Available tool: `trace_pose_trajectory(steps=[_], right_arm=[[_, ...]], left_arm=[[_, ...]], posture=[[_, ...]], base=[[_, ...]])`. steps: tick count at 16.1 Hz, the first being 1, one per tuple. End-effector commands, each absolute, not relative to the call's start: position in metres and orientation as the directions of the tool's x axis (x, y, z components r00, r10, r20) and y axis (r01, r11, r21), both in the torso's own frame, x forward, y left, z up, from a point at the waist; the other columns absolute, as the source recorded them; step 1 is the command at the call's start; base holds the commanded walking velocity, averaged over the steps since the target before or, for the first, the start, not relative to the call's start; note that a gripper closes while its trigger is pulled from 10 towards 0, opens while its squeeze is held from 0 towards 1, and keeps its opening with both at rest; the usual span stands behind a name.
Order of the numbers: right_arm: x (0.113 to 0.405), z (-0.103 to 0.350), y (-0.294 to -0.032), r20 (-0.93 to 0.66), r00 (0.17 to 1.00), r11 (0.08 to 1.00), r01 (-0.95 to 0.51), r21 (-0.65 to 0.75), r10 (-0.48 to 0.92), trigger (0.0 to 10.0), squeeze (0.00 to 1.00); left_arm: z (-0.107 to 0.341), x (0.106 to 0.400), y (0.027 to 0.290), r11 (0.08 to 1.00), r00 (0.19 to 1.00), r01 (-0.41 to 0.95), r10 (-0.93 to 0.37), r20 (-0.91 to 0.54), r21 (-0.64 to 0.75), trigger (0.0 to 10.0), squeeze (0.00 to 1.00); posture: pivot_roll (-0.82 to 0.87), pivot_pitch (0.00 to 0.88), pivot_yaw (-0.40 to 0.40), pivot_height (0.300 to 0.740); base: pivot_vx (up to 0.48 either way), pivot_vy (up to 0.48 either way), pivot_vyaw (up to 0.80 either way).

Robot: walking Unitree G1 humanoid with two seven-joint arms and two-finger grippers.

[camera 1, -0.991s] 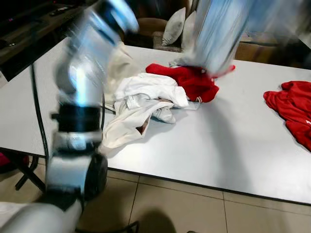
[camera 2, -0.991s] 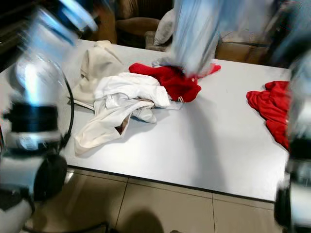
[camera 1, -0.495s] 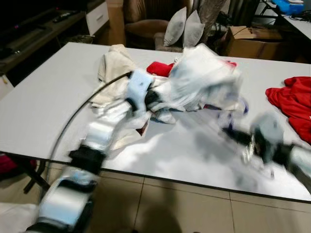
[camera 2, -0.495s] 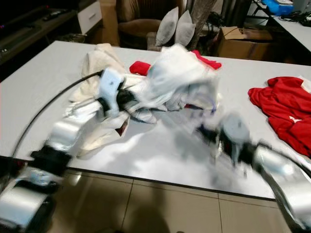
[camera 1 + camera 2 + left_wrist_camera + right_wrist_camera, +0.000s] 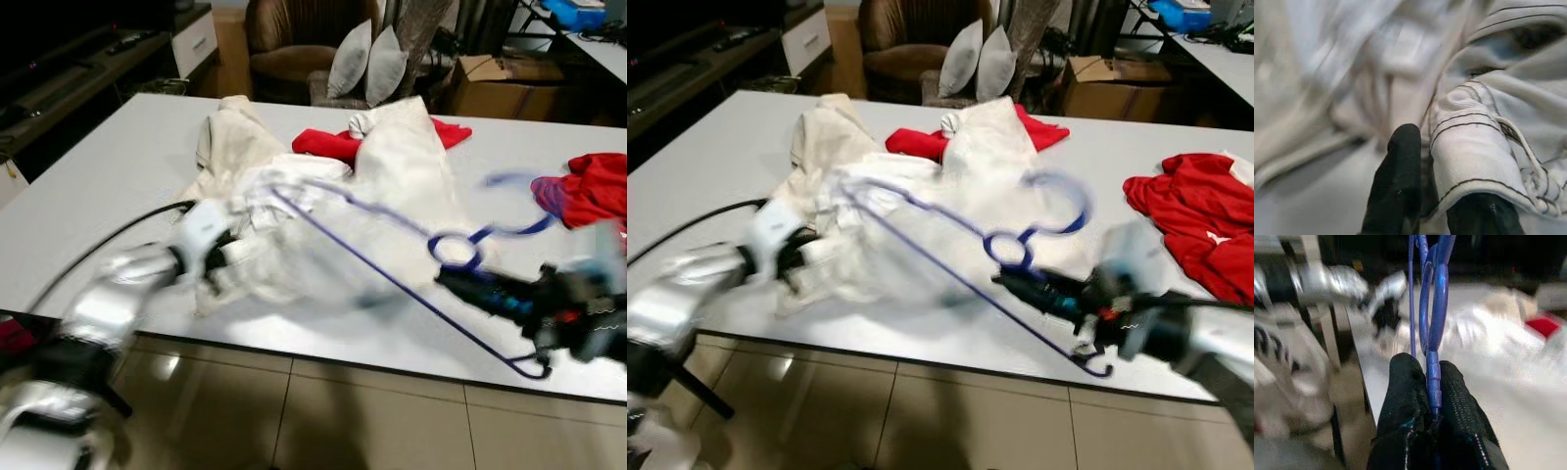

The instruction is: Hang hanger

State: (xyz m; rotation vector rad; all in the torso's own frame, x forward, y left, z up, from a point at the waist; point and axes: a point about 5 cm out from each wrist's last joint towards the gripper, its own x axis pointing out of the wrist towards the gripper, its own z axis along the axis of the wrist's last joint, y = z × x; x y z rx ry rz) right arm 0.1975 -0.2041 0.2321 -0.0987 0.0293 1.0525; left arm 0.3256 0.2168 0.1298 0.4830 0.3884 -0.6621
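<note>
I had the right gripper [image 5: 1431, 382] clamped on the blue hanger [image 5: 950, 245], its wire frame reaching from those fingers over the white garment [image 5: 392, 186] toward my left gripper [image 5: 1444, 196]. My left gripper's fingers [image 5: 1400, 181] pinched a striped fold of that garment above the white table [image 5: 98, 186]. A red shirt [image 5: 1185, 220] lay beyond the right gripper.

Blue wire hanger [image 5: 950, 257] tilted above the table, in front of white garment [image 5: 921, 245].
</note>
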Motion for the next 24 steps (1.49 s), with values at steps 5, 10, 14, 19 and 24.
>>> trace_pose_trajectory(steps=[5,10,14,19,24], right_arm=[[0.223,0.232,-0.206,-0.016,0.681,0.676,-0.73,-0.099,0.732,10.0,0.0],[0.256,0.212,-0.202,0.022,0.84,0.839,-0.543,0.027,0.542,10.0,0.0],[0.276,0.203,-0.195,0.068,0.947,0.947,-0.317,0.043,0.314,10.0,0.0],[0.281,0.204,-0.174,0.119,0.932,0.932,-0.353,0.086,0.342,10.0,0.0],[0.286,0.213,-0.164,0.201,0.905,0.922,-0.387,0.02,0.375,10.0,0.0]], left_arm=[[0.16,0.312,0.235,0.679,0.723,0.683,-0.579,-0.377,0.269,10.0,1.0],[0.158,0.289,0.244,0.569,0.643,0.764,-0.632,-0.432,0.304,10.0,1.0],[0.184,0.274,0.235,0.516,0.51,0.854,-0.801,-0.314,0.072,10.0,1.0],[0.18,0.283,0.252,0.351,0.615,0.786,-0.527,-0.587,0.509,10.0,1.0],[0.221,0.311,0.282,0.428,0.939,0.314,-0.271,-0.211,0.847,10.0,1.0]], posture=[[-0.13,0.0,0.035,0.74],[-0.09,0.0,0.013,0.74],[-0.13,0.0,0.038,0.74],[-0.09,0.0,0.011,0.74],[-0.08,0.0,0.008,0.74]], base=[[0.0,0.0,0.0],[0.0,0.0,0.0],[0.0,0.0,0.0],[0.0,0.0,0.0],[0.0,0.0,0.0]])
